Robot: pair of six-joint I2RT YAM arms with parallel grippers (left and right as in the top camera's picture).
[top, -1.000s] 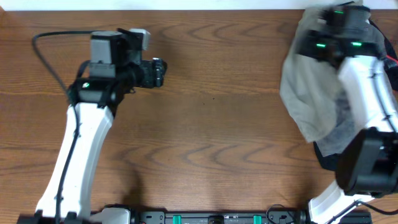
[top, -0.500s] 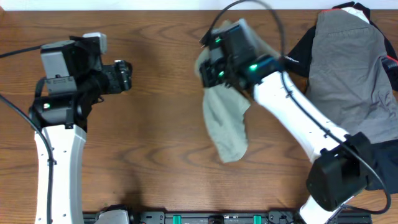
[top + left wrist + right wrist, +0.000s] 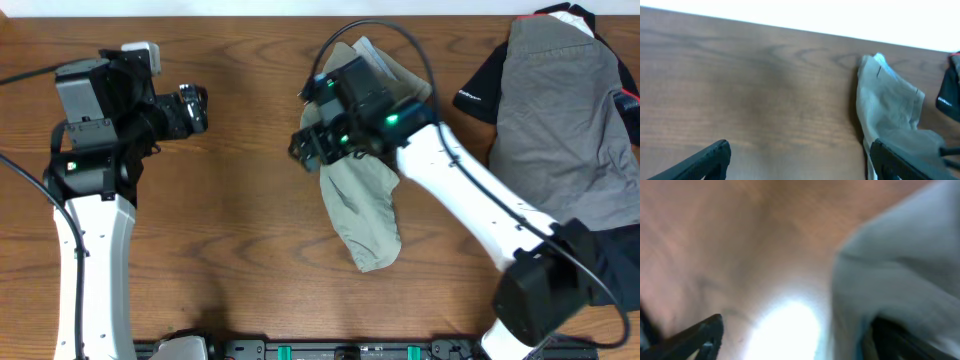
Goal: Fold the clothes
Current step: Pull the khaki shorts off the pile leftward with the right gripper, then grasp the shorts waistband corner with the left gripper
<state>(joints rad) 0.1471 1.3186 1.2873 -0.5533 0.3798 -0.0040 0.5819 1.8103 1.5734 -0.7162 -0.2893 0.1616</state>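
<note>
The khaki shorts [image 3: 368,215] are down on the desk [image 3: 240,230], just right of centre, and they are no tidy sight: a long, wrinkled bundle running from the back of the desk toward the front, legs bunched together. The upper end disappears under the right arm's wrist.

The right gripper [image 3: 795,325] hangs over that upper end with its jaws spread wide. Cloth sits beside one finger in the wrist view, but nothing is clamped between them.

Over on the other side, the left gripper [image 3: 800,147] hovers above bare wood, well apart from the shorts, jaws also wide and holding nothing.

At the far right a darker grey garment [image 3: 565,110] lies on a black garment [image 3: 485,90], out of play.

So this looks like the laying-out step, with no fold made yet. The next move calls for flattening. The left gripper should take an edge, likely at the waistband, and draw the cloth out smooth. The left arm has to cross toward the middle first.
</note>
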